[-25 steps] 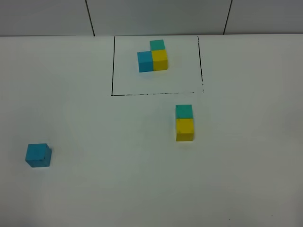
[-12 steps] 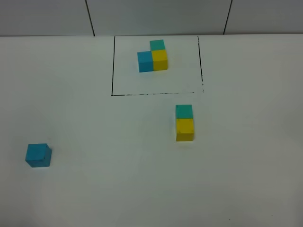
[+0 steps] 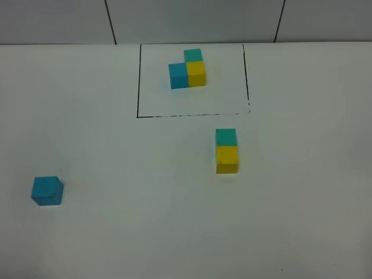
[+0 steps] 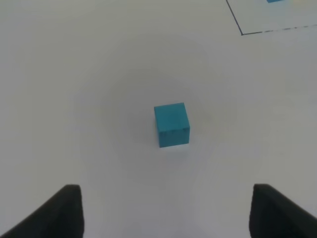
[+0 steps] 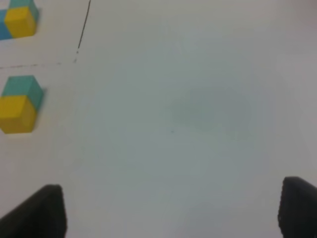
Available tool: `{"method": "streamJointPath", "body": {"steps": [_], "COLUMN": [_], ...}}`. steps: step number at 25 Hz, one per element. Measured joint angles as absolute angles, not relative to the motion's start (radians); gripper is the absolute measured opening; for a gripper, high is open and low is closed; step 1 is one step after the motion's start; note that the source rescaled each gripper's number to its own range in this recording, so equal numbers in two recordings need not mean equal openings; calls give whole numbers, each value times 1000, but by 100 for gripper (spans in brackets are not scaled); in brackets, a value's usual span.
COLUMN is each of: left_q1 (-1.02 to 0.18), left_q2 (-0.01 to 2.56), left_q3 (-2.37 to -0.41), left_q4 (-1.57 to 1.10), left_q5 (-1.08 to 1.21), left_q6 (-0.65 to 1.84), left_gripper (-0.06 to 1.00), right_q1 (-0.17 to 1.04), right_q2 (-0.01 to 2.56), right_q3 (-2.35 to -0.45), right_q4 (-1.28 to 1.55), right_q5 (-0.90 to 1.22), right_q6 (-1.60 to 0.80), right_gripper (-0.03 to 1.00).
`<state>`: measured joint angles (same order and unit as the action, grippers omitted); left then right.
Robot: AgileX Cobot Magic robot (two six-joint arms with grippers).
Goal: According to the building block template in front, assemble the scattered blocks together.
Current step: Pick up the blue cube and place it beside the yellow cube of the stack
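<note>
The building block template (image 3: 187, 71) is a blue, yellow and teal cluster inside a black drawn rectangle at the back middle. Of the scattered blocks, the teal cube (image 3: 225, 137) and yellow cube (image 3: 226, 159) touch each other right of centre. The blue cube (image 3: 46, 190) lies alone at the front left. Neither arm shows in the exterior high view. My left gripper (image 4: 168, 213) is open above the table, with the blue cube (image 4: 171, 124) ahead of its fingers. My right gripper (image 5: 168, 210) is open and empty, the teal cube (image 5: 21, 85) and yellow cube (image 5: 16, 114) off to one side.
White tabletop (image 3: 145, 232) all around, with a grey panelled wall (image 3: 192, 20) behind its back edge. The rectangle's corner line (image 4: 241, 33) appears in the left wrist view, and the template's yellow cube (image 5: 20, 21) in the right wrist view.
</note>
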<state>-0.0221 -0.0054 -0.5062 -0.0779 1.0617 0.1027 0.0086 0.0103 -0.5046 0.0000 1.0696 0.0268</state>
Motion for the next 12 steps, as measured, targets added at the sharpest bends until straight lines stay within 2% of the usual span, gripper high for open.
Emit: {"method": "streamJointPath", "body": {"steps": [12], "left_q1": [-22], "left_q2": [-5], "left_q3": [-506], "left_q4": [-78], "left_q5": [1062], "left_q6": [104], "left_gripper": [75], "right_q1": [9], "right_q2": [10], "right_q3": [-505], "right_q4": [8], "right_q5": [1069], "right_q6": [-15], "right_gripper": [74]}}
